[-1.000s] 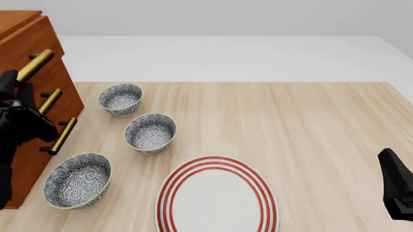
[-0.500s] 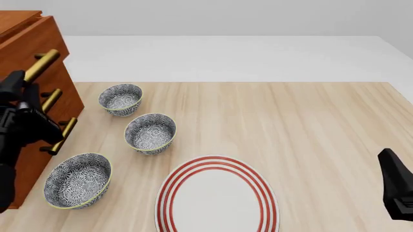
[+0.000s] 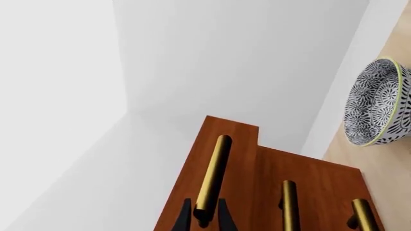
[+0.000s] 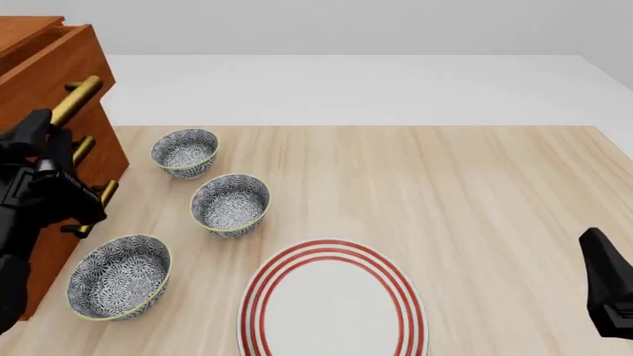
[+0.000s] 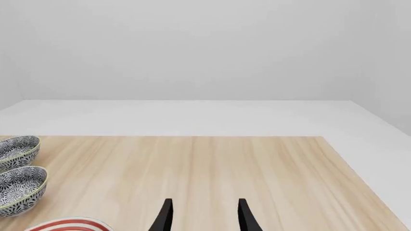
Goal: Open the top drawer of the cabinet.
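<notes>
Pale wood tabletop, white backdrop. Left gripper pinches the brass bar handle of the reddish-brown top drawer, which juts from the tall wooden cabinet. Pull straight, steady grip; patterned bowls sit near. Right gripper spread, empty.

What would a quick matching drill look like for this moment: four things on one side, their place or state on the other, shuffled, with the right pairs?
Things:
1. top drawer
2. left gripper
3. right gripper
4. striped plate

States:
A. open, over bare table
B. pulled out past the drawers below
C. flat on the table, near edge
D. closed on the brass handle

Pairs: 1-B, 2-D, 3-A, 4-C
</notes>
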`<state>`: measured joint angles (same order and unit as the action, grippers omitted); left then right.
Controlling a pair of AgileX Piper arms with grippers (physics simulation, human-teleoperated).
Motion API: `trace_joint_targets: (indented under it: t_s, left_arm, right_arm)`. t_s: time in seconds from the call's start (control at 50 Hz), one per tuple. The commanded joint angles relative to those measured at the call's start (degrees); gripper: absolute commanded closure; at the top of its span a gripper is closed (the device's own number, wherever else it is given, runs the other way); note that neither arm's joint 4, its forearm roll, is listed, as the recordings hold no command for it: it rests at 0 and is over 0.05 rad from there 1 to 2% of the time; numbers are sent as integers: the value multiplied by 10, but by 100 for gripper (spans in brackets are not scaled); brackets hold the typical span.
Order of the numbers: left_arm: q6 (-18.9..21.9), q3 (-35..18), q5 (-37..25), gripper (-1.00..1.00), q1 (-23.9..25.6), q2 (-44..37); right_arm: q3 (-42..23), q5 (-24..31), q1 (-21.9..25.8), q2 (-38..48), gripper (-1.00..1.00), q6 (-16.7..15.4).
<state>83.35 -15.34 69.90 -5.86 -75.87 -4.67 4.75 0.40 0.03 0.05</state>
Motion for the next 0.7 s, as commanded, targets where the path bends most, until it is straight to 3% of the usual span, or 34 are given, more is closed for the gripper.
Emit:
trace_joint_targets:
  t_s: [0.02, 0.7]
  left_arm:
    - [5, 30, 0, 100, -1, 4]
    - [2, 33, 0, 100, -1, 10]
  right_arm:
    - [0, 0, 0, 0, -100, 0]
    - [0, 0, 0, 0, -100, 0]
